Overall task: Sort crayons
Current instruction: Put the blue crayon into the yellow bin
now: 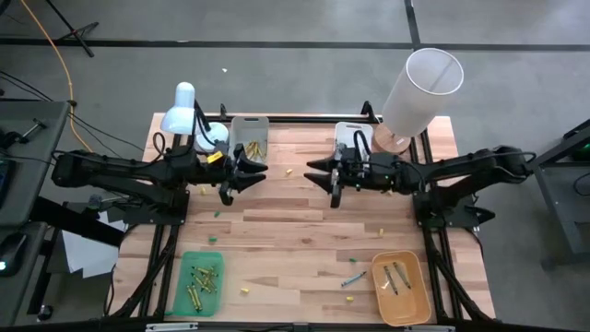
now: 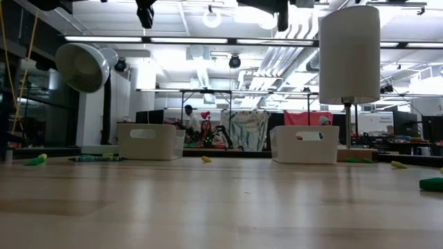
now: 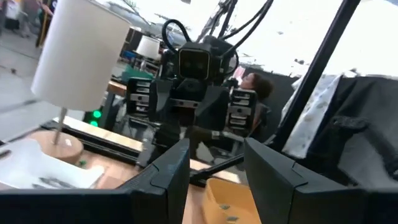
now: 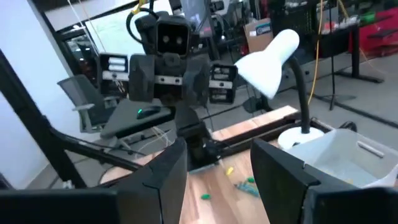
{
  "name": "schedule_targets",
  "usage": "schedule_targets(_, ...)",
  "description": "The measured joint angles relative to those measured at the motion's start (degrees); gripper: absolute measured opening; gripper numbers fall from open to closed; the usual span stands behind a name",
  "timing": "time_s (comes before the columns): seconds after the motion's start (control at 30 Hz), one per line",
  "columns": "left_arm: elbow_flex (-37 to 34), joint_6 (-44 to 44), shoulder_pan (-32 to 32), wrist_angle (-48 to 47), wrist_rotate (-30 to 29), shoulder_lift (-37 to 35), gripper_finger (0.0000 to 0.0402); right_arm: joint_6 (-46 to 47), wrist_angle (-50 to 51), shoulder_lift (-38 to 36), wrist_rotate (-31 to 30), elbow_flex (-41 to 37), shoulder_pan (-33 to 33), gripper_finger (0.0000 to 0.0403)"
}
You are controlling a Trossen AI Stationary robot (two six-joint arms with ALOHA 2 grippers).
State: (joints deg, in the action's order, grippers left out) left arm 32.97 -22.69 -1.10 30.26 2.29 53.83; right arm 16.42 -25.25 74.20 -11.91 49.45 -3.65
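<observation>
Loose crayons lie scattered on the wooden table: a blue one (image 1: 353, 278), yellow ones (image 1: 246, 291) (image 1: 288, 171) (image 1: 376, 231) and green ones (image 1: 214, 240). Several yellow crayons lie in the green tray (image 1: 184, 297) and grey ones in the orange tray (image 1: 415, 302). More lie in the far white tray (image 1: 249, 124). My left gripper (image 1: 247, 177) and right gripper (image 1: 323, 177) hang raised over the far middle of the table, pointing level at each other. Both are open with nothing between the fingers (image 3: 168, 180) (image 4: 165, 180).
A second white tray (image 1: 353, 136) stands at the far edge. A white desk lamp (image 1: 184, 109) stands far left and a lamp with a tall white cylinder shade (image 1: 421, 88) far right. The middle of the table holds only scattered crayons.
</observation>
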Motion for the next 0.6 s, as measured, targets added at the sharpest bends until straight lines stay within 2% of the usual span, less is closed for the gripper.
schedule_targets(0.3,0.0,4.4,0.0,-0.4,-1.5,-0.1,0.0140,-1.2,1.4,0.5,4.2,0.0,0.6,0.0169)
schedule_targets(0.6,0.0,7.0,0.0,-0.4,-1.7,-0.1,0.0140,3.0,4.4,0.5,4.6,0.0,0.6,0.0169)
